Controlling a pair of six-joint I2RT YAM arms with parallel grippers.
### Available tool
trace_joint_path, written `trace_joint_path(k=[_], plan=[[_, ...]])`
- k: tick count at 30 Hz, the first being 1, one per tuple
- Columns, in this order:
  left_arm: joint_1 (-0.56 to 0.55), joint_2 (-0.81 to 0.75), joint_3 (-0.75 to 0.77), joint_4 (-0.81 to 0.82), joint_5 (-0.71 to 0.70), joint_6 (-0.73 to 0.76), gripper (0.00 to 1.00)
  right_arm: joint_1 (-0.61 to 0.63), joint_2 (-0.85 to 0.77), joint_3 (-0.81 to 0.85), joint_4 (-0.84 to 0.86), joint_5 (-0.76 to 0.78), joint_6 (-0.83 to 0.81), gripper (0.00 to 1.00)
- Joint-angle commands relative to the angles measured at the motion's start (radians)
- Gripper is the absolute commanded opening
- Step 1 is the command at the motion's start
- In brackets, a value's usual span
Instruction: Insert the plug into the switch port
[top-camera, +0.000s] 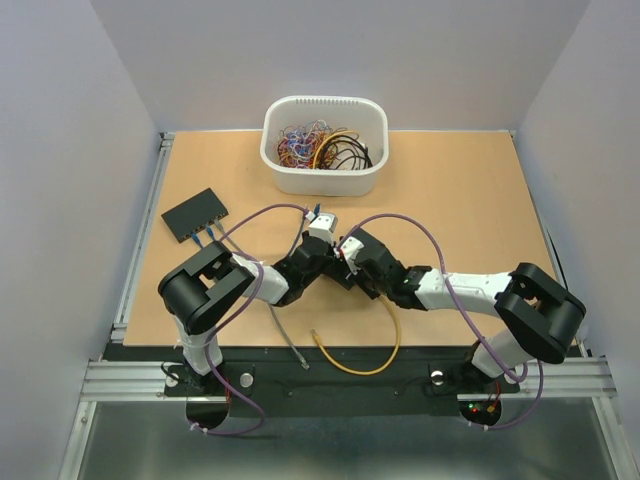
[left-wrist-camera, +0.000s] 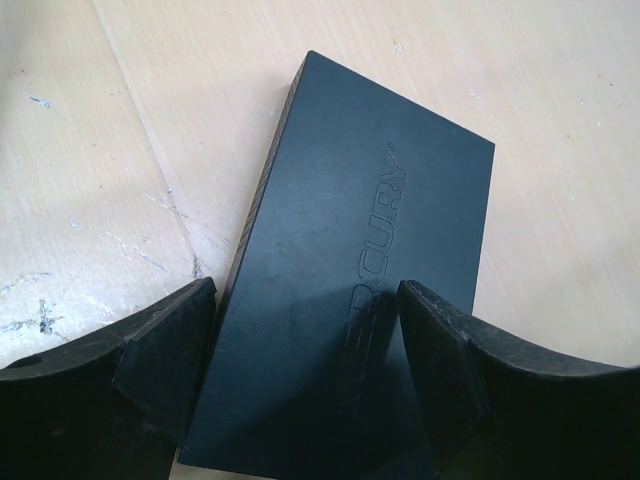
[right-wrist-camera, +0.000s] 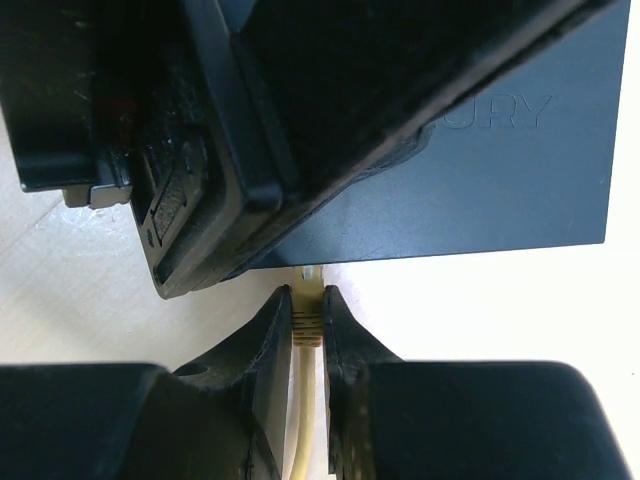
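My right gripper (right-wrist-camera: 308, 296) is shut on the yellow boot of the plug (right-wrist-camera: 309, 312). The clear plug tip (right-wrist-camera: 310, 274) touches the near edge of the flat black switch (right-wrist-camera: 480, 180). The port itself is hidden under that edge. The thin yellow cable (top-camera: 372, 362) loops back toward the table's front. My left gripper (left-wrist-camera: 305, 300) is open, with one finger at the side of the switch (left-wrist-camera: 360, 260) and the other on its top face, which is marked MERCURY. In the top view both grippers (top-camera: 338, 252) meet at mid-table and hide this switch.
A second black switch (top-camera: 197, 215) with blue cables plugged in lies at the left. A white bin (top-camera: 324, 145) of tangled cables stands at the back. A grey cable (top-camera: 288, 335) lies near the front edge. The left gripper's body (right-wrist-camera: 250, 120) overhangs the switch beside the plug.
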Motion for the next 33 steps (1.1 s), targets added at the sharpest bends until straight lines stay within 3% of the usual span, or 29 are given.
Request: trace_joint_path(k=[1, 6, 11, 13, 25, 29, 33], plan=[[-0.096, 0.027, -0.044, -0.145, 0.215, -0.095, 0.83, 0.017, -0.02, 0.069, 0.454, -0.072, -0.011, 0.01], [-0.096, 0.01, -0.042, -0.168, 0.202, -0.101, 0.82, 0.017, -0.033, 0.051, 0.454, -0.015, 0.02, 0.02], [-0.094, -0.042, 0.0, -0.312, 0.141, -0.116, 0.83, 0.017, -0.057, 0.017, 0.421, 0.043, 0.064, 0.3], [-0.094, -0.051, 0.014, -0.355, 0.089, -0.115, 0.83, 0.017, -0.068, 0.003, 0.409, 0.078, 0.087, 0.34], [-0.042, -0.059, 0.114, -0.498, 0.017, -0.084, 0.83, 0.017, -0.315, -0.107, 0.207, 0.201, 0.239, 0.49], [-0.016, -0.085, 0.116, -0.512, 0.012, -0.073, 0.83, 0.017, -0.442, -0.14, 0.098, 0.279, 0.343, 0.52], [0.01, -0.109, 0.122, -0.524, 0.021, -0.069, 0.83, 0.017, -0.559, -0.167, -0.028, 0.365, 0.561, 0.56]])
